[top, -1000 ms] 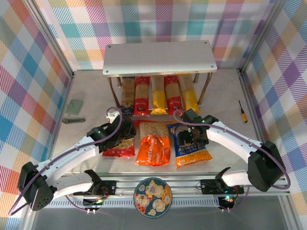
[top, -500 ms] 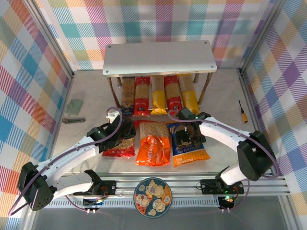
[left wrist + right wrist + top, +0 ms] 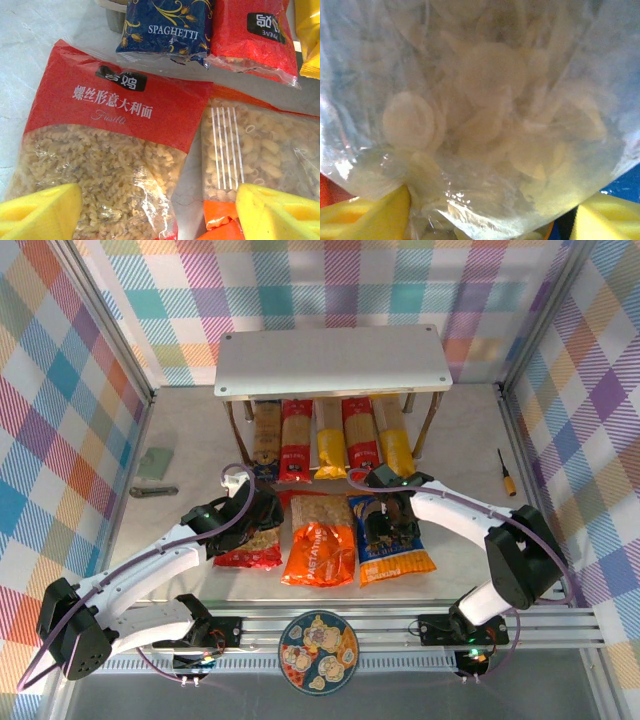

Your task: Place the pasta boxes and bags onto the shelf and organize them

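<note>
The left gripper (image 3: 159,216) is hanging wide open over the red bag (image 3: 107,150). Its yellow fingertips (image 3: 40,212) are standing at either side of the clear fusilli window and gripping nothing. The right gripper (image 3: 487,220) is pressing down onto the blue bag (image 3: 405,562), fingers (image 3: 365,215) apart, with clear film and pale pasta bulging between them; whether they are pinching it cannot be told.

The red bag is showing "Fusilli" under a line of white Chinese characters. At its 12 o'clock, a dark blue pack end (image 3: 167,27) is reading "SPAGHETTI 4". The orange bag (image 3: 320,540) is lying at the red bag's 3 o'clock, between it and the blue one, its lettering reading "PASTATIME". The spaghetti packs (image 3: 296,440) are lying side by side under the shelf (image 3: 333,360), at 12 o'clock from the bags.
</note>
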Tool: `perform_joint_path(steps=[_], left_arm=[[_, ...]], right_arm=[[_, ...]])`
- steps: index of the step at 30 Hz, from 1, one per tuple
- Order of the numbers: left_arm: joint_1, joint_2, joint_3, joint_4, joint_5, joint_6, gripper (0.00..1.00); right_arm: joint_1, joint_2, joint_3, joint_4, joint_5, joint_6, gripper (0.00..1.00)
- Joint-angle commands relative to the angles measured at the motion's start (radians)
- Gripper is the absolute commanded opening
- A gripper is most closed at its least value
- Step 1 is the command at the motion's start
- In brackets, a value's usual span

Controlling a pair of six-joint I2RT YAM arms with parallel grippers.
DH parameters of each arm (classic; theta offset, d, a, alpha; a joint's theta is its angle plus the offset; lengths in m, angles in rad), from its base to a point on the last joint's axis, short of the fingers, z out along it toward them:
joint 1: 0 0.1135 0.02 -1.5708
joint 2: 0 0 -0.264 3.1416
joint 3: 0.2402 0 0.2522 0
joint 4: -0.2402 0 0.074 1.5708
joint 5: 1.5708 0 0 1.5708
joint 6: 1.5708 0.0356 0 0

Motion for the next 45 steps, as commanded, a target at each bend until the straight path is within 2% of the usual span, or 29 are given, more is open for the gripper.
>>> perform_joint_path(steps=[1, 5, 16, 20, 23, 37, 45], left_arm=[[0.000, 0.000, -0.006, 0.021, -0.001, -0.005, 0.80], [-0.001, -0.001, -0.005, 0.026, 0.001, -0.005, 0.80], [0.001, 0.005, 0.004, 0.033, 0.009, 0.002, 0.80], [0.000, 0.007, 0.007, 0.036, 0.014, 0.003, 0.80], [0.000, 0.007, 0.008, 0.040, 0.015, 0.005, 0.80], [0.000, -0.004, 0.002, 0.052, 0.014, 0.005, 0.80], [0.000, -0.010, -0.007, 0.055, 0.010, 0.004, 0.80]], right_arm=[[0.006, 0.063, -0.080, -0.022, -0.072, 0.022, 0.69], [0.006, 0.072, -0.104, -0.021, -0.096, 0.031, 0.61], [0.006, 0.028, -0.134, -0.048, -0.102, 0.050, 0.29], [0.006, -0.004, -0.133, -0.070, -0.094, 0.059, 0.16], [0.006, -0.032, -0.130, -0.089, -0.082, 0.060, 0.00], [0.005, -0.127, -0.090, -0.125, -0.035, 0.058, 0.00], [0.007, -0.227, -0.061, -0.067, 0.013, 0.032, 0.00]])
